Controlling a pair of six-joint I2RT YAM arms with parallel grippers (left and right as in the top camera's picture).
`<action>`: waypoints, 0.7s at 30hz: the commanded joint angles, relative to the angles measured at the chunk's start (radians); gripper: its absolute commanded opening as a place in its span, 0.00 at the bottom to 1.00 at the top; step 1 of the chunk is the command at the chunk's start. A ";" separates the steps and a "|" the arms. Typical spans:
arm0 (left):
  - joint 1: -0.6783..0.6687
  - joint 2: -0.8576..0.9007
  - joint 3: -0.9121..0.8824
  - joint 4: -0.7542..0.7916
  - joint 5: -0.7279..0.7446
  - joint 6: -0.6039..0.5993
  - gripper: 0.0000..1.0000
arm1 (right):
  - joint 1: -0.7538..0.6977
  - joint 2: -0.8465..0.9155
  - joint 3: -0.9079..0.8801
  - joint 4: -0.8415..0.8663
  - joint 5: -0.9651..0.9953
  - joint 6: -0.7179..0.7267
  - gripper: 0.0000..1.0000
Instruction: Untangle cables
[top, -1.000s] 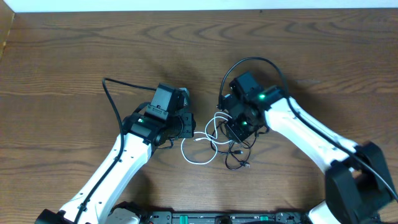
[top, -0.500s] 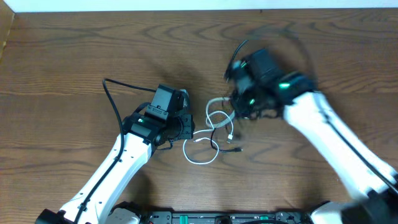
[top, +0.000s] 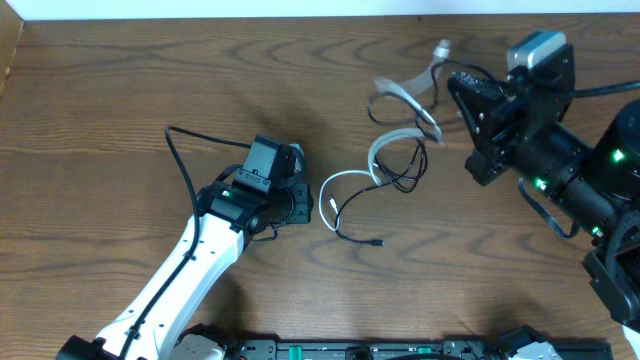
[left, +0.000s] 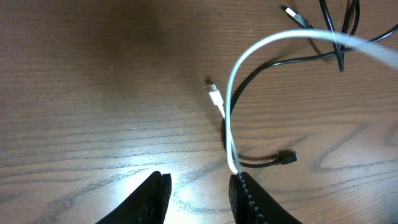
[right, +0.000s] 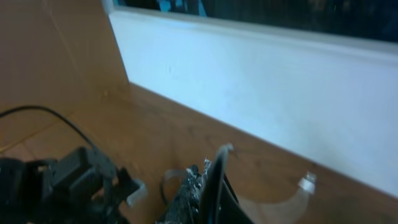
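A white cable (top: 345, 178) arcs from beside my left gripper (top: 303, 205) toward the upper right, where it blurs near my raised right gripper (top: 455, 85). In the right wrist view that gripper (right: 211, 167) is shut, with a black cable trailing from its tip. The black cable (top: 402, 168) loops across the white one, and its plug (top: 376, 242) lies on the table. In the left wrist view my left gripper (left: 199, 179) stands open. The white cable (left: 231, 118) lies clear of its right fingertip (left: 242, 186), and a white plug (left: 216, 97) lies just ahead.
The left arm's own thick black wire (top: 180, 160) curves over the wooden table (top: 120, 80). A white wall edge (top: 300, 8) runs along the far side. A second black plug (left: 295, 15) lies at the top of the left wrist view.
My right gripper shut and swung up and to the right, dragging the cables with it. The wad spread into open loops. The left arm stayed put.
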 joint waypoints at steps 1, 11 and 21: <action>-0.001 0.005 0.016 -0.003 -0.002 -0.013 0.36 | -0.006 0.053 -0.008 -0.040 -0.003 0.011 0.01; -0.001 0.005 0.016 0.304 0.705 0.108 0.37 | -0.006 0.152 -0.008 -0.063 -0.108 0.015 0.01; -0.001 0.005 0.016 0.511 0.784 0.099 0.37 | -0.006 0.158 -0.008 -0.066 -0.108 0.034 0.01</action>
